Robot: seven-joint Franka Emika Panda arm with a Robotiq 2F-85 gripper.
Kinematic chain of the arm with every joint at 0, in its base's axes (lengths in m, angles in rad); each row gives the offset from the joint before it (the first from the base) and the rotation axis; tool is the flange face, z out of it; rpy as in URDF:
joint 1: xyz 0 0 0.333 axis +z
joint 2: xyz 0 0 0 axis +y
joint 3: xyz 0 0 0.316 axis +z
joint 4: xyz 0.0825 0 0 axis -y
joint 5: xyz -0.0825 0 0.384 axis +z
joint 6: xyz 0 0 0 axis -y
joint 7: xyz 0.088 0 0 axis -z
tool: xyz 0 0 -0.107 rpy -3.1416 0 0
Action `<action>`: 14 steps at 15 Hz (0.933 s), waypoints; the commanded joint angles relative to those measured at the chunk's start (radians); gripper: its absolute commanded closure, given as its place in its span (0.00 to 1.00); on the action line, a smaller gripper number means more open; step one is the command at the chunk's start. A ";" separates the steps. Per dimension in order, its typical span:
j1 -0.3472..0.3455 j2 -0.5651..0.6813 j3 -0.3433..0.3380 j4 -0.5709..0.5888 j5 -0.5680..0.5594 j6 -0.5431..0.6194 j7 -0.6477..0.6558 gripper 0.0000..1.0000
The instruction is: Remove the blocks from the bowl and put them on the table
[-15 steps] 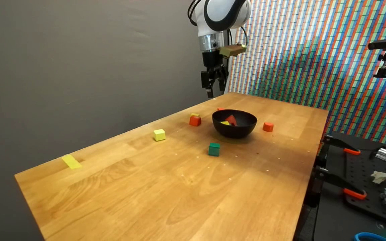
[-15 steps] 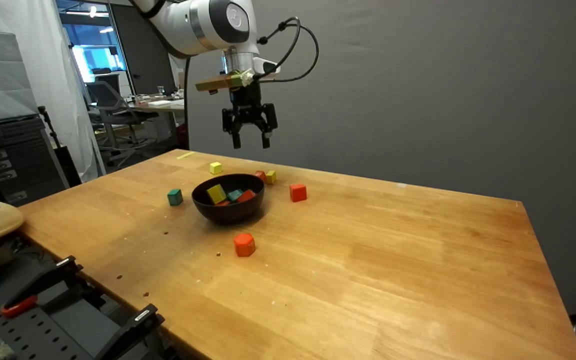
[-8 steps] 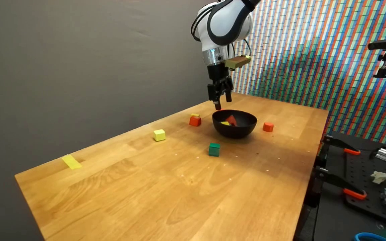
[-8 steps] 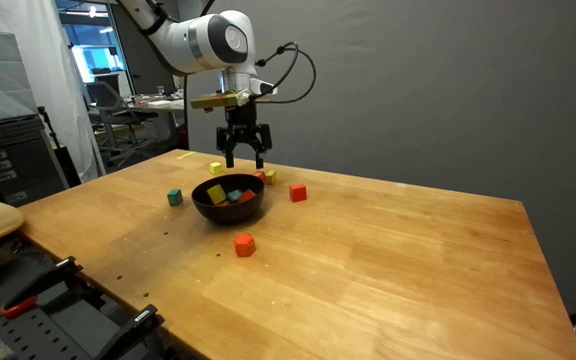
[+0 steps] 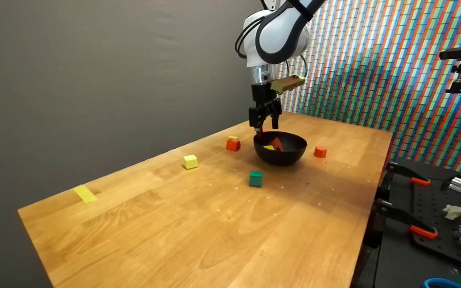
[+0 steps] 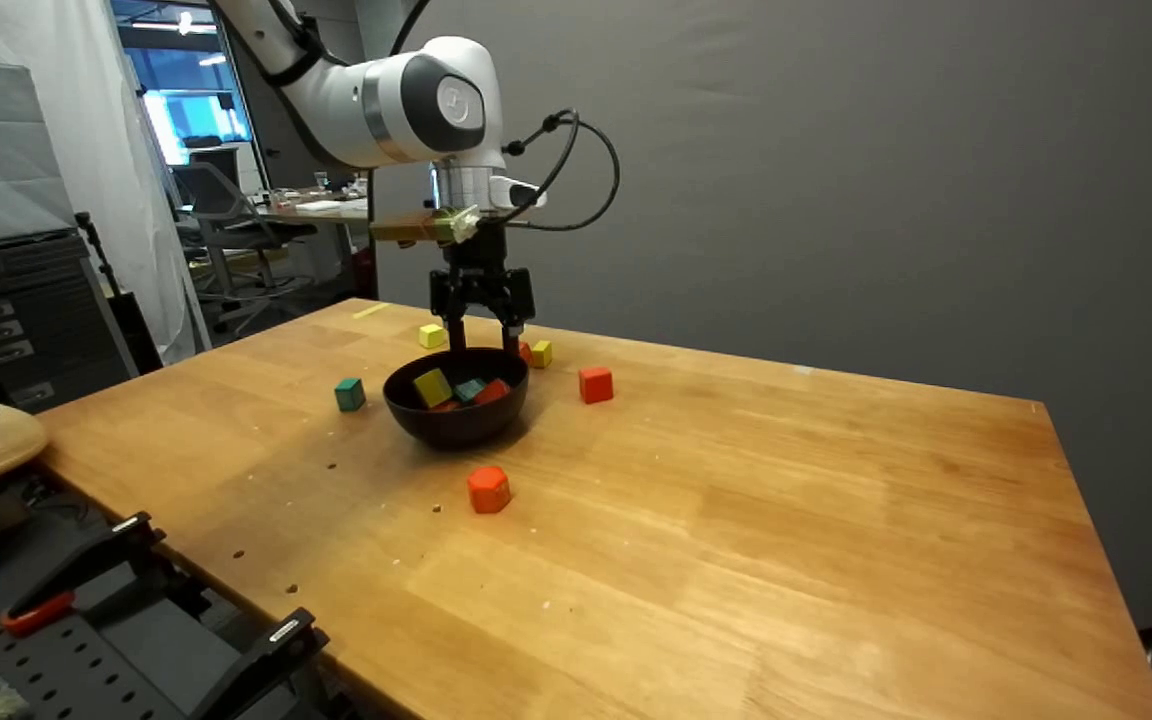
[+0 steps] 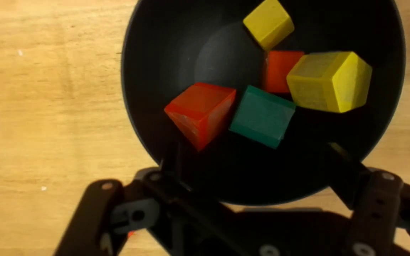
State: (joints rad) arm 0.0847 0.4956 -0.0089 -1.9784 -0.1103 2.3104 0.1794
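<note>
The black bowl (image 5: pixel 280 156) stands on the wooden table (image 5: pixel 166 232) and shows in both exterior views (image 6: pixel 451 428). In the wrist view it holds a red block (image 7: pixel 203 110), a green block (image 7: pixel 262 117), a smaller red block (image 7: pixel 281 71) and two yellow blocks (image 7: pixel 327 83) (image 7: pixel 269 25). My gripper (image 7: pixel 255 154) is open and empty, its fingers spread over the bowl's edge, short of the red and green blocks. In an exterior view the fingertips (image 6: pixel 484 342) are at the bowl's far rim; the other angle shows the gripper (image 5: pixel 267 130) too. Whether it touches the rim is unclear.
Loose blocks lie around the bowl: green (image 5: pixel 255 179), yellow (image 5: pixel 190 161), red (image 5: pixel 233 144), orange (image 5: pixel 320 152), another red (image 6: pixel 596 385) and another yellow (image 6: pixel 542 353). A pale yellow strip (image 5: pixel 85 193) lies near a table corner. Clamps (image 5: pixel 408 176) sit beside the table edge.
My gripper has come down from well above the table to the bowl's rim, shifting slightly toward the bowl. It stays open. The bowl and blocks have not moved.
</note>
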 commanded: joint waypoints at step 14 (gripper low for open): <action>0.039 0.049 -0.038 -0.091 0.087 0.179 0.247 0.00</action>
State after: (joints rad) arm 0.0836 0.5115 -0.0200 -2.0627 -0.0483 2.3970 0.2974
